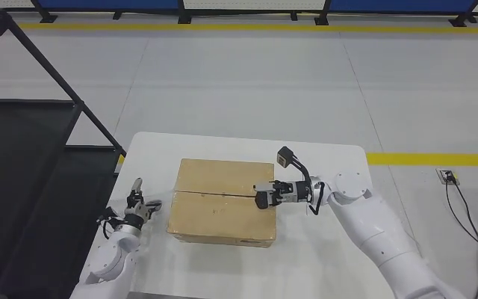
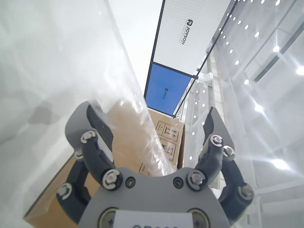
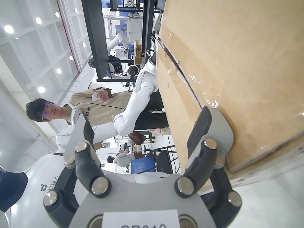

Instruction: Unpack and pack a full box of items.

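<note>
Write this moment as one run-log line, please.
box: flaps closed, on table | right tool: open, at seam end | left tool: open, beside box

Left pincer (image 2: 153,119) and right pincer (image 3: 144,122) both gape wide.

The cardboard box (image 1: 222,200) was tan, the table (image 1: 310,254) white. The left gripper (image 2: 152,119) and right gripper (image 3: 144,124) were grey with black ribbed pads (image 2: 99,124).
</note>
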`<state>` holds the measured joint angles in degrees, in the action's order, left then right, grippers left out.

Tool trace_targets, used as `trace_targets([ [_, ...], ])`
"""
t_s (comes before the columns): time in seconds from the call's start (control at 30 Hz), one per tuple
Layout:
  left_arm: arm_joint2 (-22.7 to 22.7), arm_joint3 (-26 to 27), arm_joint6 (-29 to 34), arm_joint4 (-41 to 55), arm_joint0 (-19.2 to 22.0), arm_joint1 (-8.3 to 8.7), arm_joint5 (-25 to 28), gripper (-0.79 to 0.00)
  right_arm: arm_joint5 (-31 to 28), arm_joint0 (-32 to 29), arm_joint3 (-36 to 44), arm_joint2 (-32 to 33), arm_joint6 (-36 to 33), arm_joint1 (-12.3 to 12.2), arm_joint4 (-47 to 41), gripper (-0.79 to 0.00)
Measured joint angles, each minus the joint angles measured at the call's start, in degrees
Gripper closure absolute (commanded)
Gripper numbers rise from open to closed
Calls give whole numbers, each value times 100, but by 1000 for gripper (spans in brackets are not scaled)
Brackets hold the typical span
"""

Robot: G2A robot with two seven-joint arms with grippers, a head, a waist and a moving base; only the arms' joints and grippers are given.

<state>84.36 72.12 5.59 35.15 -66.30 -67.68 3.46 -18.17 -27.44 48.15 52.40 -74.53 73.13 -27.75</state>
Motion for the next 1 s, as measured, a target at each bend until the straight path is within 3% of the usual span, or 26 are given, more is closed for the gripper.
trace_targets([
  [0.3,356,96,-237,227,83,-23,453,-785,41,13,-30,10,-27,14,43,-785],
  [0.57,661,1058,-822,-342,-259,-18,888,-785,44,55,-87,-7,-73,45,40,-785],
  [1.0,677,2552,-1084,-1286,-604,-50,838,-785,-90,25,-190,64,-180,49,-6,-785],
])
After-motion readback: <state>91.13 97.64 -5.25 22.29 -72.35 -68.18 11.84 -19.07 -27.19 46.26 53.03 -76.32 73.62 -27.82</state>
